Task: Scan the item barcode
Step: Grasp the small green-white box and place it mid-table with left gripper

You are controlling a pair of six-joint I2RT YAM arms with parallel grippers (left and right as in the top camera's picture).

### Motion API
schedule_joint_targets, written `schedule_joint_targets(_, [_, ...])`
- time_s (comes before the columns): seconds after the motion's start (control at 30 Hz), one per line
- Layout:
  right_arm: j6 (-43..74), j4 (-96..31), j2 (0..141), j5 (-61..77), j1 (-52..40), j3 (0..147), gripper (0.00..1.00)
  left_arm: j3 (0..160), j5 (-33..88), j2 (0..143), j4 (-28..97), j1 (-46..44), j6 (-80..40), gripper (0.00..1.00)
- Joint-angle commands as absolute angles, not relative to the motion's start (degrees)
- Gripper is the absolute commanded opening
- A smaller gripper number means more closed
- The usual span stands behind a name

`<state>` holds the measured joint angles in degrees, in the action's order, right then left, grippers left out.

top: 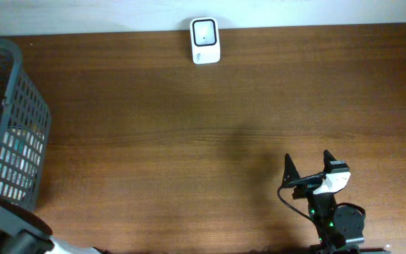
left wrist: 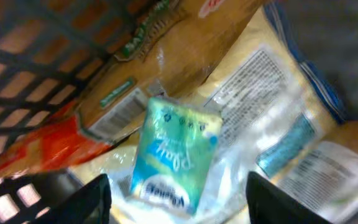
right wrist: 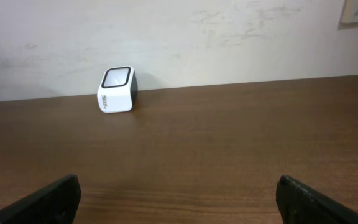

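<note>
In the left wrist view a teal and white packet [left wrist: 176, 155] lies on top of other goods inside the basket [left wrist: 30, 68]. My left gripper [left wrist: 178, 205] hangs right over it, one finger on each side of the packet's lower end, open, with a gap still showing on both sides. A white barcode scanner [top: 205, 40] with a dark window stands at the table's far edge; the right wrist view shows the scanner [right wrist: 117, 91] against the wall. My right gripper [top: 307, 166] rests near the front right, open and holding nothing [right wrist: 178, 199].
The grey mesh basket [top: 20, 120] stands at the table's left edge. It also holds a brown bag with a barcode label [left wrist: 120, 112], a clear bag with a printed label [left wrist: 253, 81] and an orange-red pack [left wrist: 36, 146]. Bare wood lies between basket and scanner.
</note>
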<state>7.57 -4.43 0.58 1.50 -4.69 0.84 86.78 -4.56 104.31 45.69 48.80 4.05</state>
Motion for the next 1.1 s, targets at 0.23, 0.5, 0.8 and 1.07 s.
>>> schedule_joint_targets(0.23, [7.77,-4.47,0.19,1.21,-4.47,0.32,0.99,86.61,-4.56,113.51,42.26,49.19,5.93,0.0])
schedule_joint_targets(0.5, [7.77,-4.47,0.19,1.21,-4.47,0.32,0.99,93.62,-0.82,99.57,43.68,49.04,-1.45,0.0])
schedule_joint_targets(0.8, [7.77,-4.47,0.21,1.21,-4.47,0.32,0.99,95.83,21.12,79.88,46.59,30.06,-8.29,0.0])
schedule_joint_targets(1.07, [7.77,-4.47,0.21,1.21,-4.47,0.32,0.99,87.48,6.15,95.92,47.72,-10.0,-12.82,0.0])
